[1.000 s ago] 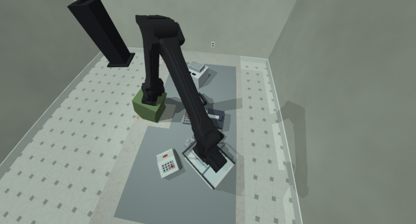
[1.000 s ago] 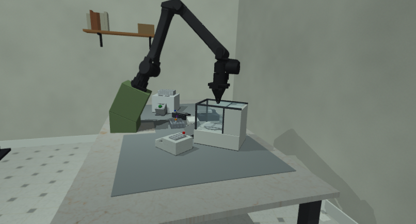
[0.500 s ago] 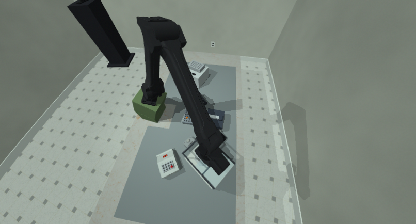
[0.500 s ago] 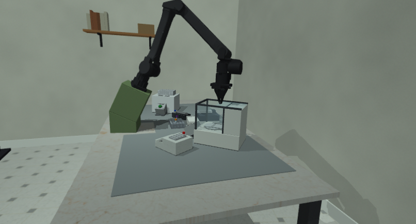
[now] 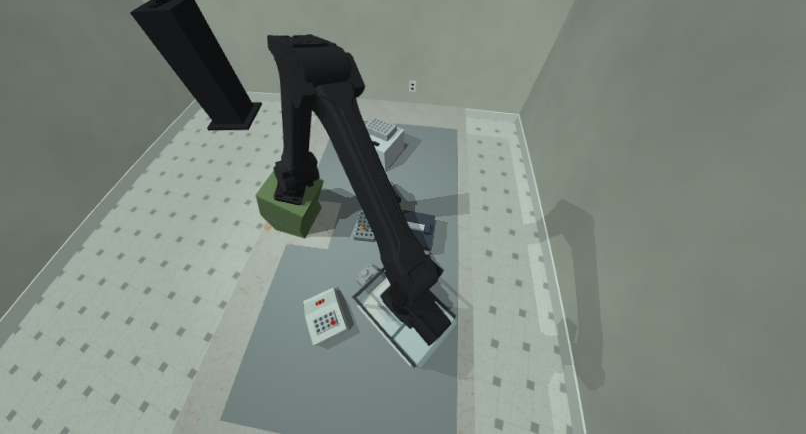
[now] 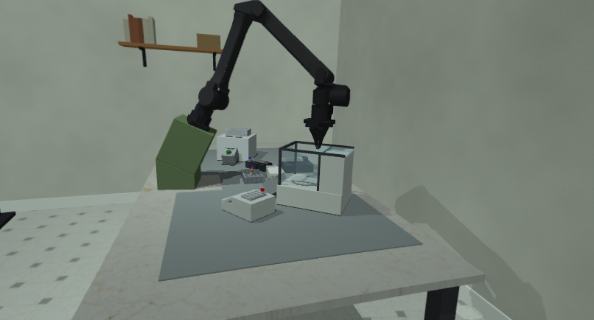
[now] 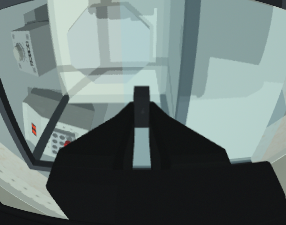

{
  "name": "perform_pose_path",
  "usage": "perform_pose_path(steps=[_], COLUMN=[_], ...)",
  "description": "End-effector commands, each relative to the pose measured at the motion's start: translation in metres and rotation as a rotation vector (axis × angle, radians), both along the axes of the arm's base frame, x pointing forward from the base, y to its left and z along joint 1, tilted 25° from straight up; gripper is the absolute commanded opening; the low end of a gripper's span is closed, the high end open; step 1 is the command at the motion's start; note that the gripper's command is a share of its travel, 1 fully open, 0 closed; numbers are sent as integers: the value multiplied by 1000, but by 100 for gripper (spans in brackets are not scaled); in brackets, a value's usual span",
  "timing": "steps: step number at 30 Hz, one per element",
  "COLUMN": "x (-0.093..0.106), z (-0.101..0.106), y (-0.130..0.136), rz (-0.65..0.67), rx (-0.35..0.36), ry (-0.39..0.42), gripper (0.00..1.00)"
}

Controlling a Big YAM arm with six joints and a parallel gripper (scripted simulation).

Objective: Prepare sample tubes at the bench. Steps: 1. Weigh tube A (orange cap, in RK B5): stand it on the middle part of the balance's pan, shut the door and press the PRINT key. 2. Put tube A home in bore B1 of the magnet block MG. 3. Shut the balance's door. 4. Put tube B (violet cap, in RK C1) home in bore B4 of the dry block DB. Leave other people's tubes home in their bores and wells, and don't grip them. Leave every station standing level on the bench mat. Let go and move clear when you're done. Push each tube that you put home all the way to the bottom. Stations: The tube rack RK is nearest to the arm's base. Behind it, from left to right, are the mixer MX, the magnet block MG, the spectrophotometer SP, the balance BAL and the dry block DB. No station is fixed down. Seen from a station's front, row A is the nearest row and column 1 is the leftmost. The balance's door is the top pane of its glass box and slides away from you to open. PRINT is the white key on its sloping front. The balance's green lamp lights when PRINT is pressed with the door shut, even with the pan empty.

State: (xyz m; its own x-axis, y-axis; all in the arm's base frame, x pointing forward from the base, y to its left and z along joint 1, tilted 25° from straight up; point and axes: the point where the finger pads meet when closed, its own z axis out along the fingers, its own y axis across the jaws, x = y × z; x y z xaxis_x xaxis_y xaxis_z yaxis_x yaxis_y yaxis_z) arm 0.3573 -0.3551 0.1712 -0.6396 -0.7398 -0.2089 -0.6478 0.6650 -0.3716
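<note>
My gripper point(image 6: 318, 145) points straight down at the top of the balance's glass box point(image 6: 315, 176), at the dark bar across its top pane. In the wrist view the fingers stand almost shut with a thin pale strip of the balance's door between them. The pan point(image 6: 303, 179) below shows empty through the glass. Tube A's orange cap point(image 5: 361, 227) shows in the rack RK point(image 6: 252, 176), which stands near the green arm base. Tube B's violet cap point(image 6: 250, 166) is just behind the orange one. The arm hides most of the balance in the top view point(image 5: 406, 329).
The dry block DB point(image 6: 249, 201), white with a red-capped tube point(image 6: 261, 189), stands just left of the balance. The dark magnet block MG point(image 5: 420, 225) lies behind the rack. The white mixer MX point(image 6: 236, 145) stands farther back. A wall rises close behind the balance.
</note>
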Motion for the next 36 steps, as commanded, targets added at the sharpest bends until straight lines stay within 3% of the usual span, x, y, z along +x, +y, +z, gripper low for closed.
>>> perform_pose_path(steps=[1, 36], x=[18, 32], z=[17, 25], y=[-11, -26], rz=[2, 2], rx=[-24, -39], ry=[-19, -31], gripper=[6, 6])
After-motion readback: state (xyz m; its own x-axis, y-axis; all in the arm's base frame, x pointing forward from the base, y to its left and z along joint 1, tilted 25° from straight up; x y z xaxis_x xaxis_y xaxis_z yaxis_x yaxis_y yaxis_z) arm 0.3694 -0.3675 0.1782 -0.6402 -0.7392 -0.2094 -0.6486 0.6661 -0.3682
